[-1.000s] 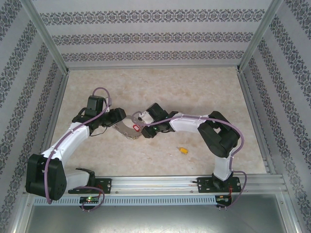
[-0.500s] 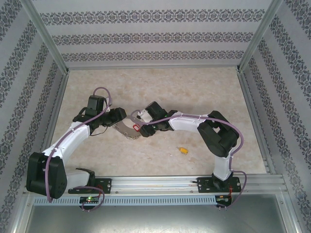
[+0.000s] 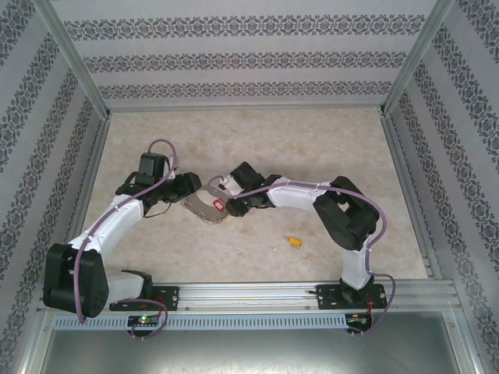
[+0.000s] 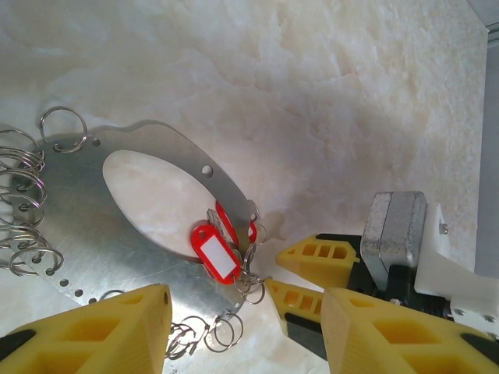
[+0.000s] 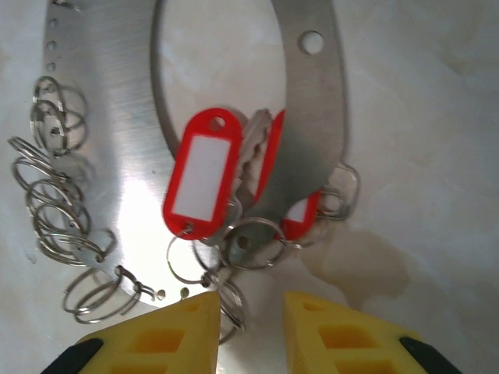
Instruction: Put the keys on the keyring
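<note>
top external: key (image 3: 293, 242) apart from keyring (image 3: 203, 211)

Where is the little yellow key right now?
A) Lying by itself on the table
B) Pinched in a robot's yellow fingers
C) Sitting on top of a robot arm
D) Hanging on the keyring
A: the yellow key lies by itself on the table, well apart from the keyring, with nothing holding it.
</note>
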`<state>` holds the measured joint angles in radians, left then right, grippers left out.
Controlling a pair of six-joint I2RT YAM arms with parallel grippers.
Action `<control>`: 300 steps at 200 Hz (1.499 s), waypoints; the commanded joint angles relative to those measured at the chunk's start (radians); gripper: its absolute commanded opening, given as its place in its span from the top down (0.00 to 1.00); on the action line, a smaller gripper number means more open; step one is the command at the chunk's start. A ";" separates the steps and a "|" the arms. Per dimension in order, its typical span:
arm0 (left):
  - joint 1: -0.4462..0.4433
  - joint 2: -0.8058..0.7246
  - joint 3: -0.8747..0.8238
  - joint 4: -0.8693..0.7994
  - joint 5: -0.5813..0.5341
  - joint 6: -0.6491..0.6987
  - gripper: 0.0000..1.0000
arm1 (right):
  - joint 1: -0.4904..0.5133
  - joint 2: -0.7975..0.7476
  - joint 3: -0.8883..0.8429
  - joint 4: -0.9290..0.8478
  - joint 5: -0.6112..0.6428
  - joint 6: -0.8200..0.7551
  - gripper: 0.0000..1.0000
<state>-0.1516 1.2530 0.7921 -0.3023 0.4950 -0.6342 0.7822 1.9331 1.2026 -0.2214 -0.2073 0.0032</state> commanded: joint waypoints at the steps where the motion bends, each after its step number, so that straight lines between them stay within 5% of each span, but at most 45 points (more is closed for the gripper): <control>1: 0.017 0.004 0.034 -0.004 0.010 0.028 0.47 | -0.010 0.004 0.015 -0.029 0.036 -0.020 0.74; 31: 0.021 0.013 0.030 0.005 0.016 0.030 0.47 | -0.020 0.000 0.011 -0.039 0.096 -0.012 0.77; 113: 0.024 0.004 0.012 0.014 0.029 0.034 0.47 | 0.047 -0.226 -0.191 0.087 0.021 -0.134 0.74; 216: 0.042 -0.033 -0.002 -0.008 0.029 0.047 0.47 | 0.071 -0.101 -0.128 0.073 -0.096 -0.304 0.79; 300: 0.066 -0.030 -0.009 0.003 0.055 0.042 0.47 | 0.061 -0.031 -0.071 0.039 -0.020 -0.364 0.88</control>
<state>-0.1032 1.2324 0.7918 -0.3027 0.5247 -0.6086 0.8528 1.8851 1.1057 -0.1520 -0.2554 -0.3218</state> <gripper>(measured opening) 0.528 0.129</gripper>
